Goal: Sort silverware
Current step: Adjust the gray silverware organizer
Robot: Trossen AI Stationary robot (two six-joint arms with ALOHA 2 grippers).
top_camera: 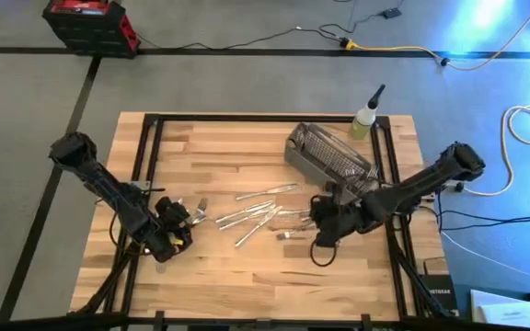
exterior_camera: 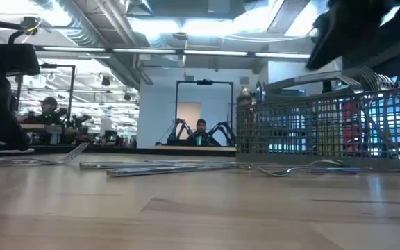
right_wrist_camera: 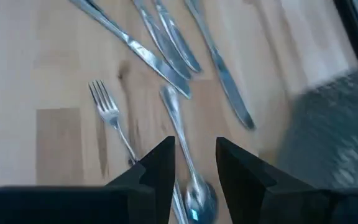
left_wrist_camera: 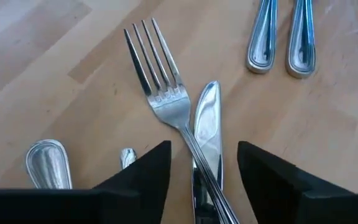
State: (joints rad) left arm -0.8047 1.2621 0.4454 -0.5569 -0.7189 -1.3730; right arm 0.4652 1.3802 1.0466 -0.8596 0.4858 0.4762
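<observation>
The silverware (top_camera: 258, 213) lies spread out in the middle of the wooden table (top_camera: 247, 276), between the two arms. Just past it, near the right arm, sits the gray wire-mesh basket (top_camera: 329, 154), turned a bit. A small bottle with a black tip (top_camera: 366, 118) stands by the table's far right corner. A red and black box (top_camera: 88, 23) sits on the floor, well away.

The left gripper (left_wrist_camera: 204, 165) is low over the table's left side. Its fingers are open, one on each side of a fork (left_wrist_camera: 160, 93) that lies across a knife (left_wrist_camera: 207, 124). It grips nothing.

The right gripper (right_wrist_camera: 196, 163) is open too, hanging over a spoon (right_wrist_camera: 191, 186) beside a second fork (right_wrist_camera: 107, 112). It holds nothing.

There is no writing that I can read.
</observation>
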